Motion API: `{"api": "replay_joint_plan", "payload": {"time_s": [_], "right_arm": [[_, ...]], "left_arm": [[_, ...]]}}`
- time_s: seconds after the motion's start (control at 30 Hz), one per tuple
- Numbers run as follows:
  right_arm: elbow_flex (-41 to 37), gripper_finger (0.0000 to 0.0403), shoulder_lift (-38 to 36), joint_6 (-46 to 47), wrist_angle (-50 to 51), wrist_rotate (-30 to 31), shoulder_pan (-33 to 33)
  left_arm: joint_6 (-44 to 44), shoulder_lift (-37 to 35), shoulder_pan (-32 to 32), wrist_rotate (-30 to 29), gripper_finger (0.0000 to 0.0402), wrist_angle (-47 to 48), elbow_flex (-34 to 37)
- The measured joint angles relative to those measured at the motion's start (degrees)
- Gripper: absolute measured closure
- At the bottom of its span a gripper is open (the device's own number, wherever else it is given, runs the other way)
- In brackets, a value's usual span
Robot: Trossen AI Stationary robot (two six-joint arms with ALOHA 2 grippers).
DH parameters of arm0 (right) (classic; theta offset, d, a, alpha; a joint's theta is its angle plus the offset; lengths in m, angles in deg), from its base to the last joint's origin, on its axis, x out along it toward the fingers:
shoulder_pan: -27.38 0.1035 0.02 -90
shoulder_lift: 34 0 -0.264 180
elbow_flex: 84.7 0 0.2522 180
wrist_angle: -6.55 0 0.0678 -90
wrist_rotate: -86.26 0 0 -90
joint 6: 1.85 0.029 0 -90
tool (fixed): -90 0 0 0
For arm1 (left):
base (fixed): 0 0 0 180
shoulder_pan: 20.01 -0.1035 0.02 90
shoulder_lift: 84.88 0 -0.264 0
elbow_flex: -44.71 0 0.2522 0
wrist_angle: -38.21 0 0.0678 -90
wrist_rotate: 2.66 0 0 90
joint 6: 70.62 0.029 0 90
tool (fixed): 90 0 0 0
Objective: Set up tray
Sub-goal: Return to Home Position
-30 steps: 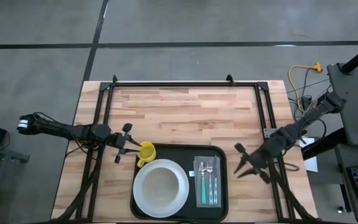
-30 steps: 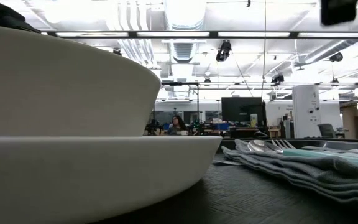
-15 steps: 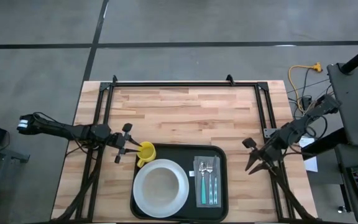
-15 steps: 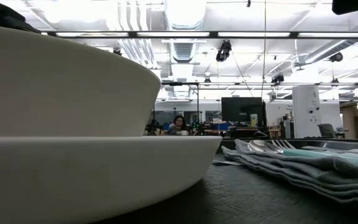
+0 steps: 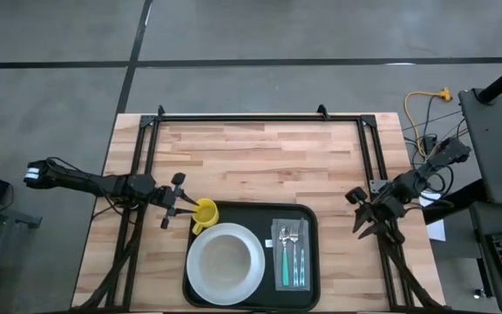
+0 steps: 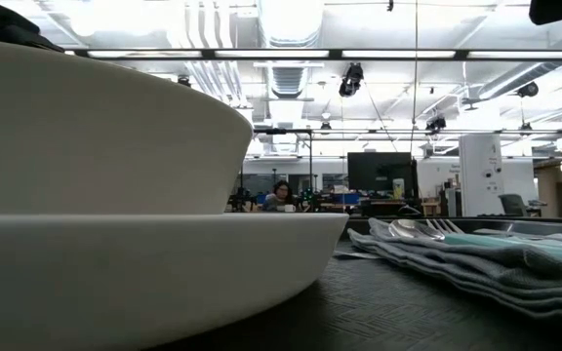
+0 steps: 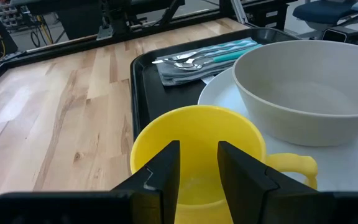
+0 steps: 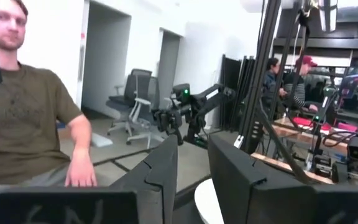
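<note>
Hovering off the large flat black tray's [image 5: 251, 212] right edge, the right end effector [image 5: 362, 215] is narrowly parted — likewise the left end effector [image 5: 178, 202], by a yellow mug [image 5: 204, 213].

Black tray [image 5: 260, 214], white plate [image 5: 192, 266], yellow mug [image 5: 205, 212] — grey napkin [image 5: 276, 281], teal spoon [image 5: 284, 262].

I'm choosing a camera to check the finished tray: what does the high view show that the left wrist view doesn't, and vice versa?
Only high: the right gripper, off the tray to its right. Only left wrist: the side of the white bowl standing on a plate. Both: the tray, the yellow cup, the left gripper beside it, the napkin with cutlery.
</note>
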State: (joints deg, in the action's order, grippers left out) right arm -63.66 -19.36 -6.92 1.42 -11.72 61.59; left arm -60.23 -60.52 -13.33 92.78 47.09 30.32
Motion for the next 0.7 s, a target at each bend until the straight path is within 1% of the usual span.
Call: {"api": "replay_joint_plan", "payload": {"time_s": [0.27,0.47,0.6,0.7], "right_arm": [[-2.69,0.0334,-8.33,5.02,0.04,-0.2,0.0],[-6.82,0.033,-14.71,5.42,1.23,-3.34,0.0],[-6.79,0.0324,-13.9,5.01,3.68,-5.53,0.0],[-6.79,0.032,-13.57,4.31,6.85,-5.76,0.0]], "left_arm": [[0.0,0.0,0.0,0.0,0.0307,0.0,0.0],[0.0,0.0,0.0,-0.01,0.0307,-0.01,0.0],[0.0,0.01,0.0,0.0,0.0307,-0.01,0.0],[0.0,0.07,0.0,0.0,0.0307,0.0,0.0]]}}
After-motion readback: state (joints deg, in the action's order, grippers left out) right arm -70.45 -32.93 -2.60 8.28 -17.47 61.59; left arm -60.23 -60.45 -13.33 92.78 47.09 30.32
